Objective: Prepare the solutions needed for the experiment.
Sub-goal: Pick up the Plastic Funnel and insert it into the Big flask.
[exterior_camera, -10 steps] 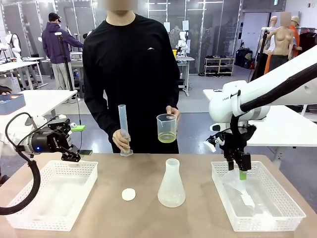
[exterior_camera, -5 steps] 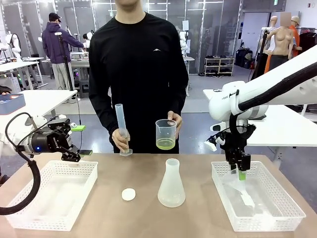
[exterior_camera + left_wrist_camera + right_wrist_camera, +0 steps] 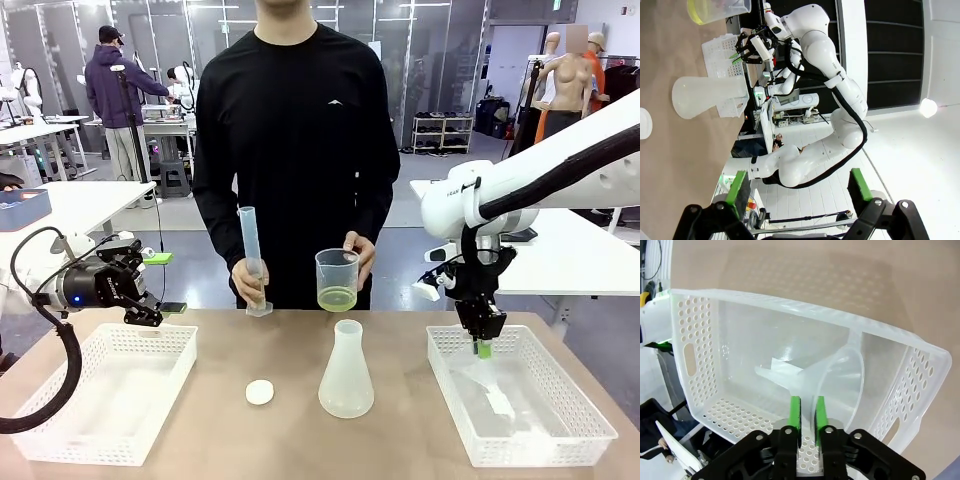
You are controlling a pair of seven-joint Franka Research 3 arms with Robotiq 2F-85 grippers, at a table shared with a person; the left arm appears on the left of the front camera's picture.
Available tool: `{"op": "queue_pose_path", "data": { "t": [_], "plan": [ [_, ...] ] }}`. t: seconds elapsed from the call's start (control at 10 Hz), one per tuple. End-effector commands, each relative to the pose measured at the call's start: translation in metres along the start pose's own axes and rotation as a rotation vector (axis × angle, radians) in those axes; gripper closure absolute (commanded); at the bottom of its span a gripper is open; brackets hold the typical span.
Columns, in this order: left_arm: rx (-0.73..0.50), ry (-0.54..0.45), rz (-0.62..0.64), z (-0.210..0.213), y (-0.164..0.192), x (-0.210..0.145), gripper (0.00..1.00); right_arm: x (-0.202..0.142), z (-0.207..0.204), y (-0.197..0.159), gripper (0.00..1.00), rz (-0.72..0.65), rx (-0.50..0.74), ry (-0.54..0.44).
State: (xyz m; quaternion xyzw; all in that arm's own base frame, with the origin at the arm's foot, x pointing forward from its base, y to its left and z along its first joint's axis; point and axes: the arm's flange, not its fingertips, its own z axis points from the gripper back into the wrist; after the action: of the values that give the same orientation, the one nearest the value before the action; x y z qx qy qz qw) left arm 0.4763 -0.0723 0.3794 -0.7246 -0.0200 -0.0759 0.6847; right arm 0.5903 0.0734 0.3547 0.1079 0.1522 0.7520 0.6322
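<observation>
Tan table [image 3: 230,440] in a bright, cluttered lab

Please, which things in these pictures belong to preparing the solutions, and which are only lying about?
Belong to the job:
- beaker with yellow-green solution and graduated cylinder, both held by the person
- conical flask
- funnel, gripped by the right end effector

Just lying about:
- white cap
- left basket
- right basket around the funnel
- left end effector, open, holding nothing
</observation>
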Motion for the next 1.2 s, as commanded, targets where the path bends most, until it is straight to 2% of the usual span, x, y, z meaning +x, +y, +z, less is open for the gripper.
{"op": "queue_pose_path", "data": {
  "t": [0.0, 0.3, 0.5, 0.7, 1.1],
  "plan": [
    [-0.008, -0.006, 0.004, 0.000, -0.002, -0.001, 0.00, -0.007, 0.003, -0.010, 1.00, 0.043, 0.032, -0.005],
    [-0.008, -0.006, 0.004, 0.000, -0.002, -0.001, 0.00, -0.009, 0.002, -0.007, 1.00, 0.018, 0.029, -0.004],
    [-0.008, -0.006, 0.004, 0.000, -0.002, -0.001, 0.00, 0.006, 0.023, 0.017, 1.00, -0.021, -0.113, 0.067],
    [-0.008, -0.006, 0.004, 0.000, -0.002, -0.001, 0.00, 0.017, 0.057, 0.050, 1.00, -0.142, -0.258, 0.123],
    [-0.008, -0.006, 0.004, 0.000, -0.002, -0.001, 0.00, 0.039, 0.109, 0.117, 1.00, -0.284, -0.528, 0.172]
  ]
}}
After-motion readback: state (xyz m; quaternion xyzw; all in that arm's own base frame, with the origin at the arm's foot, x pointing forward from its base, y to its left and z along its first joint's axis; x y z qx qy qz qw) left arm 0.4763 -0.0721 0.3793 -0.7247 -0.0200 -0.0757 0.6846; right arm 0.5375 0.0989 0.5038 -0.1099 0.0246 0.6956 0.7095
